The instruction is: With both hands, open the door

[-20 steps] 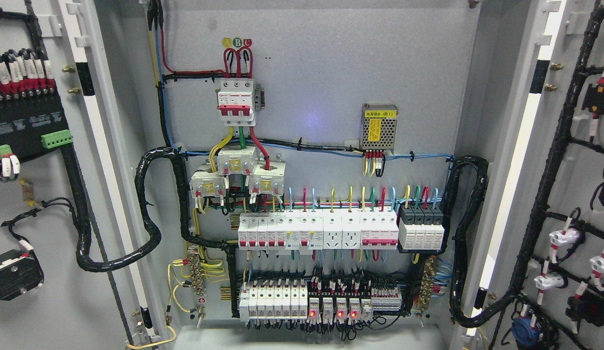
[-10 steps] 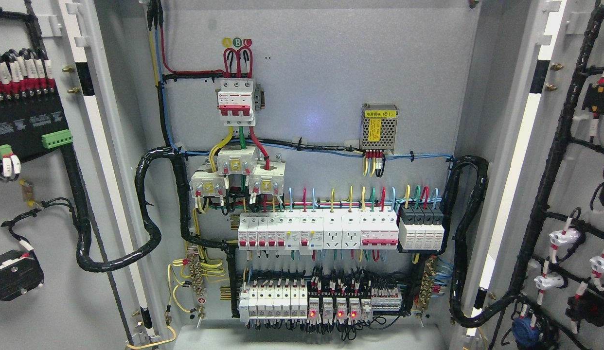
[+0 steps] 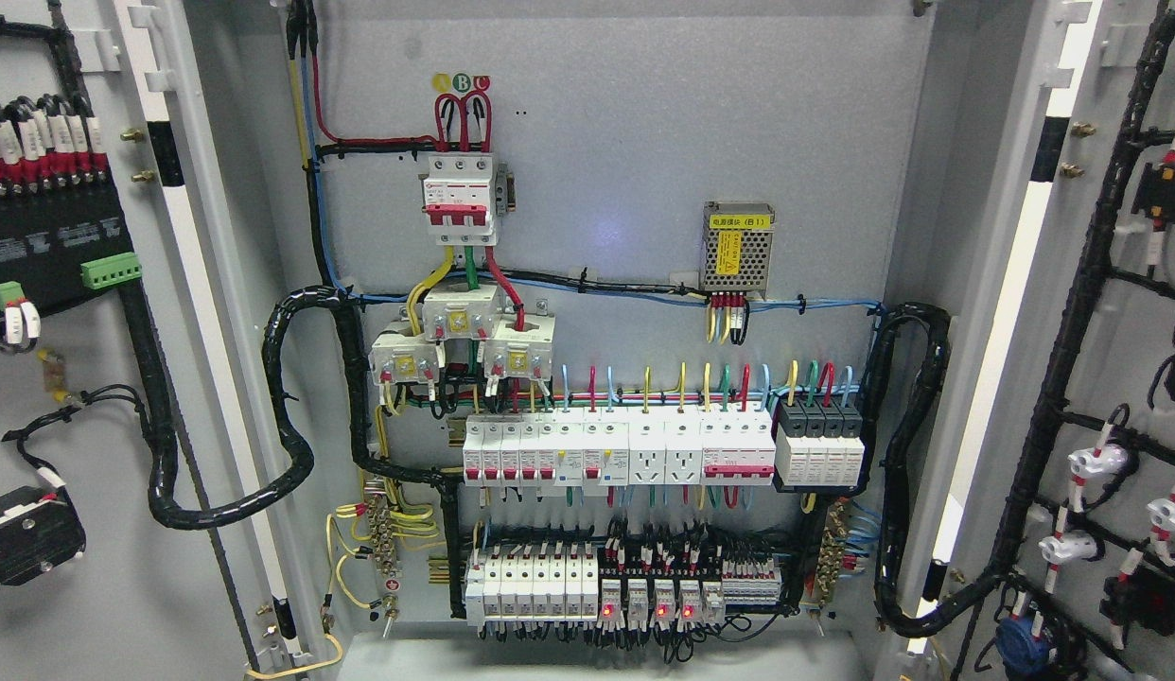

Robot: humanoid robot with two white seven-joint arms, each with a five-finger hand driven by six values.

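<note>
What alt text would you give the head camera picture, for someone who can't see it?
An electrical cabinet stands wide open, its left door and right door swung out to the sides. Inside, rows of white circuit breakers, coloured wires and a main breaker show. No robot hand is in view.

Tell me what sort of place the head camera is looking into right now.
Most likely the inside of an electrical distribution cabinet, with both doors swung open. A three-pole main breaker sits up top, rows of small breakers below, and black wrapped cable looms run to the left door and right door.
</note>
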